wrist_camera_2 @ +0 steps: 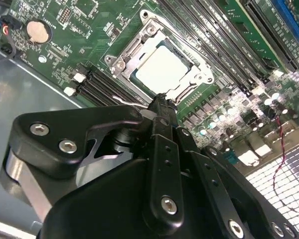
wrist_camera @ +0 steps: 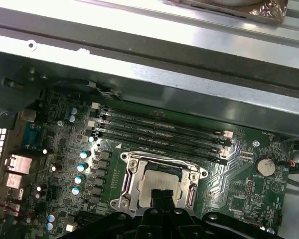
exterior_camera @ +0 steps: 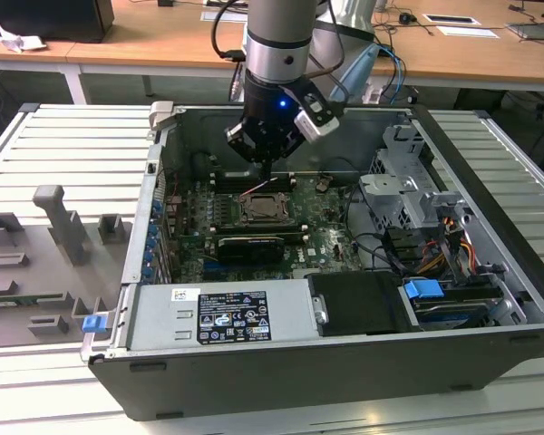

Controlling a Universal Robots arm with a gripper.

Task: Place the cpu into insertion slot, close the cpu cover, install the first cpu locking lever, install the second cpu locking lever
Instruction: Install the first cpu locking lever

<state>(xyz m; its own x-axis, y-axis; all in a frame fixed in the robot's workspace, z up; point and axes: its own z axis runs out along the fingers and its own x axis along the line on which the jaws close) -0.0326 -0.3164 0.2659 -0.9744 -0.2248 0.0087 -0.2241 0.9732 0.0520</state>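
Where the exterior view's left edge starts, one slatted desk (exterior_camera: 63, 136) carries a cluster of grey plastic holders (exterior_camera: 63, 222), well apart from the work. Next to them one open computer case (exterior_camera: 281, 381) lies on its side, with a grey power supply (exterior_camera: 163, 313) along its near wall and one green motherboard (exterior_camera: 326, 240) on its floor. The single arm reaches down into the middle of the case. Its one gripper (exterior_camera: 266, 172) has its fingers drawn together into a narrow point, with nothing visible between them. The one cpu (wrist_camera_2: 164, 67) already sits in the one insertion slot (exterior_camera: 261, 210), straight below the gripper. In the second wrist view the fingertips (wrist_camera_2: 159, 107) stand at the slot's near rim, just beside the chip rather than over its middle. The chip is square, so it has no long axis to line up. One cpu cover (wrist_camera_2: 132, 50) appears to lie flat around it as a silver frame. I cannot tell whether either locking lever is hooked down. Towards the exterior view's right stand one metal drive cage (exterior_camera: 403, 186) and one blue tab (exterior_camera: 424, 292).
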